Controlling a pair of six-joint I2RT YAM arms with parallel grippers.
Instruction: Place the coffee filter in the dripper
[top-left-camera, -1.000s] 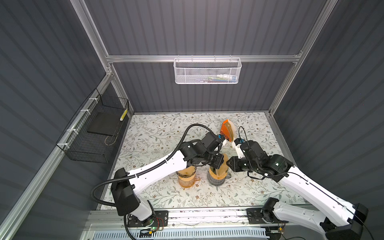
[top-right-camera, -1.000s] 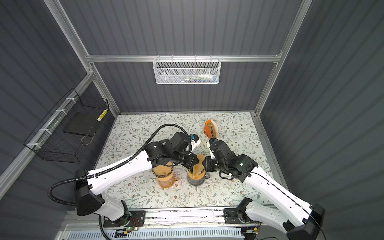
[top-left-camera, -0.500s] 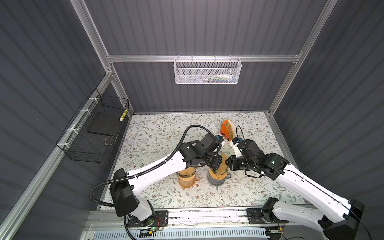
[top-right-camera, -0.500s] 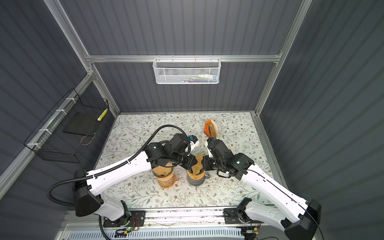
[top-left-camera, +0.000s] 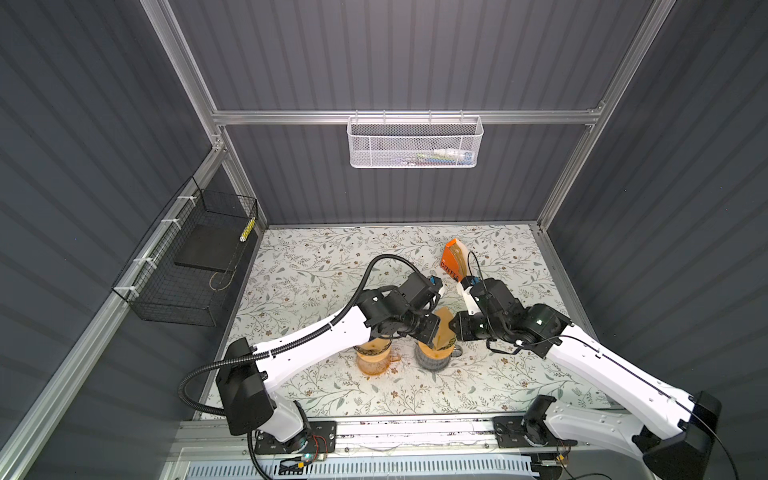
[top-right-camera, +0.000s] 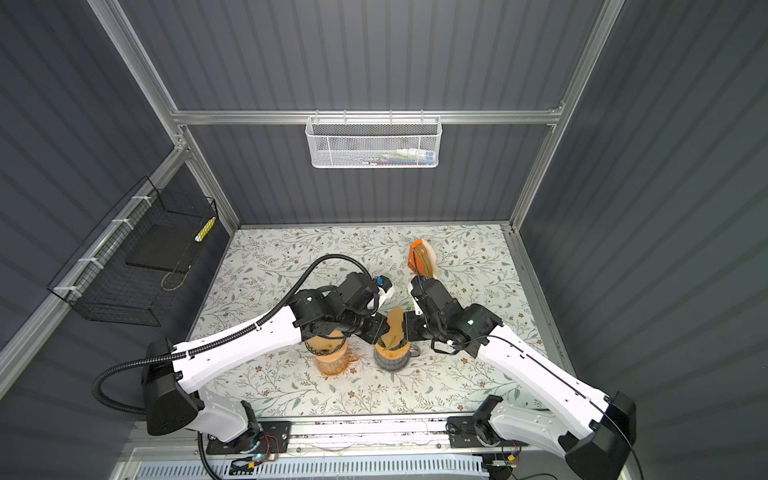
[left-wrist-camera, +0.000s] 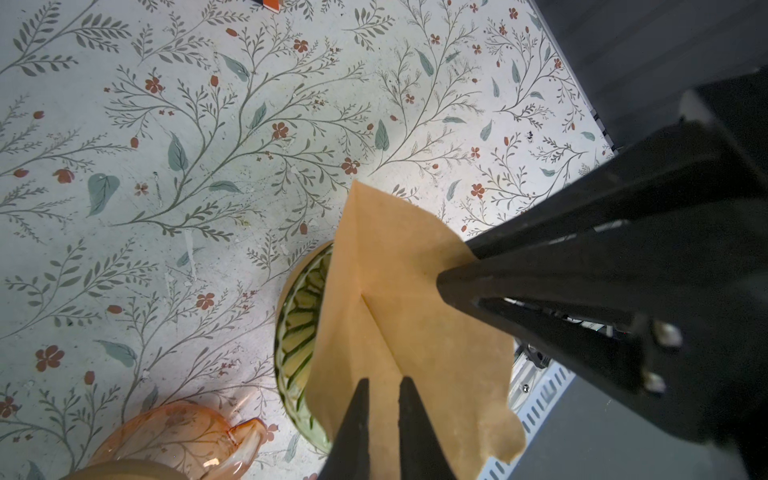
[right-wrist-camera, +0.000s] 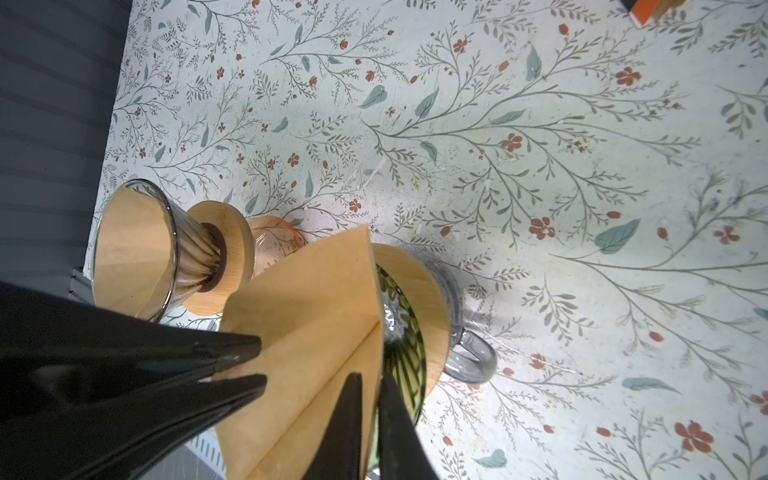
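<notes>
A tan paper coffee filter stands partly spread over the green ribbed glass dripper. The dripper has a wooden collar and sits on a grey glass mug. The filter's lower part dips toward the dripper's mouth; how deep is hidden. My left gripper is shut on one flap of the filter. My right gripper is shut on the opposite edge. The two grippers face each other above the dripper in both top views.
Just left stands a second glass dripper with a filter in it, on an orange pitcher. An orange filter box stands behind. A white mesh basket hangs on the back wall, a black wire basket on the left wall.
The right gripper has drawn in a little toward the dripper and closed its jaws on the filter's edge. The left gripper has kept its hold and moved down a little.
</notes>
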